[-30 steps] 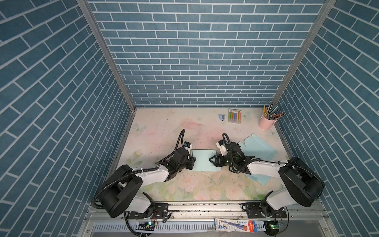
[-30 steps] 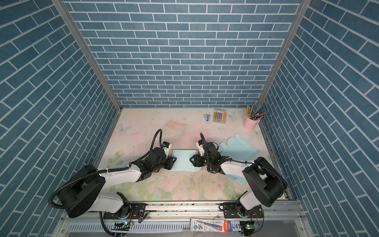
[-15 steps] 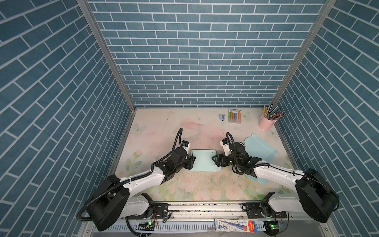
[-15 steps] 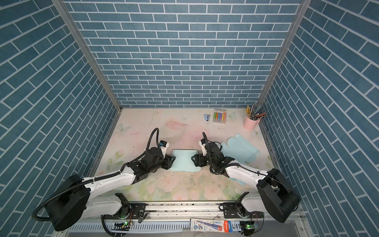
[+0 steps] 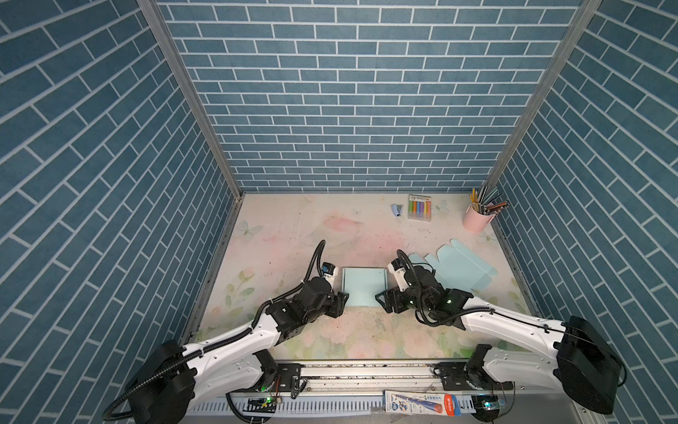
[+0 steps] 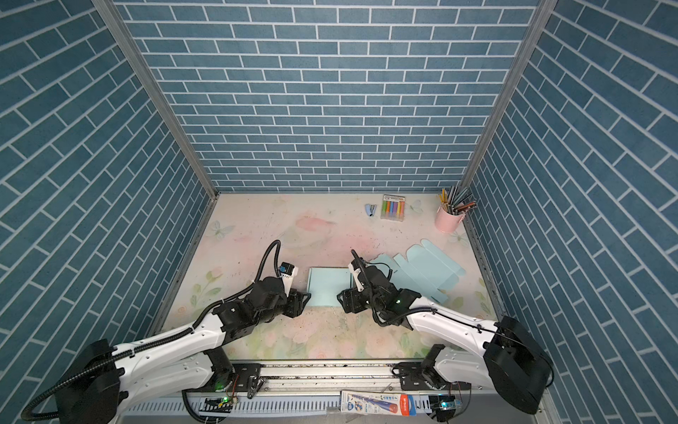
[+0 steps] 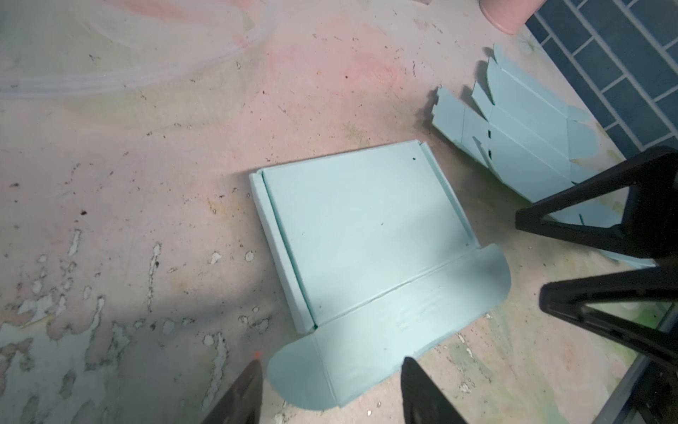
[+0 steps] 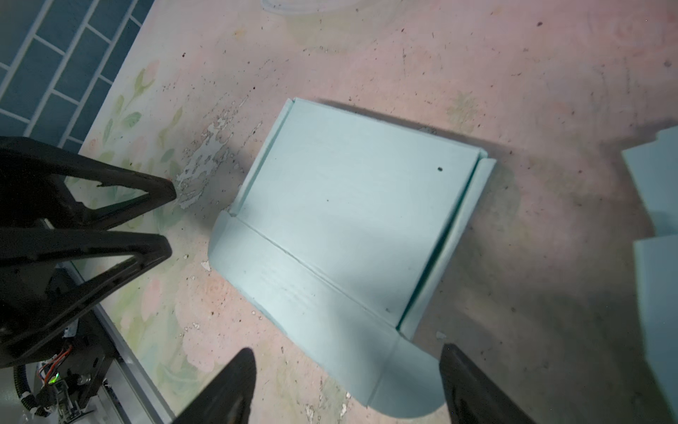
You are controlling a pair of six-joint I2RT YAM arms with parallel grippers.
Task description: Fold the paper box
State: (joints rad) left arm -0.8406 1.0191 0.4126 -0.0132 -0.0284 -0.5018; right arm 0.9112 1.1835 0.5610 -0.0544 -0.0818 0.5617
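At the near edge of the table, the left gripper and right gripper faced each other, the left part open and the right spread wide, both holding nothing. Between them lay the front flap of the box, its long axis running crosswise from one gripper to the other. In the left wrist view the flap's rounded left ear sat just ahead of the left gripper. In the right wrist view the right ear sat the same way before the right gripper. Neither arm was nearer: each stood at its own end of the flap.

Beyond the flap, the box lay flat at the table's middle, its two narrow side walls only slightly raised. The next fold likely meant lifting the flap from both ends together, away from the arms.

Farther right lay a flat unfolded blank, well apart from the box. A cup of pencils stood at the far corner.
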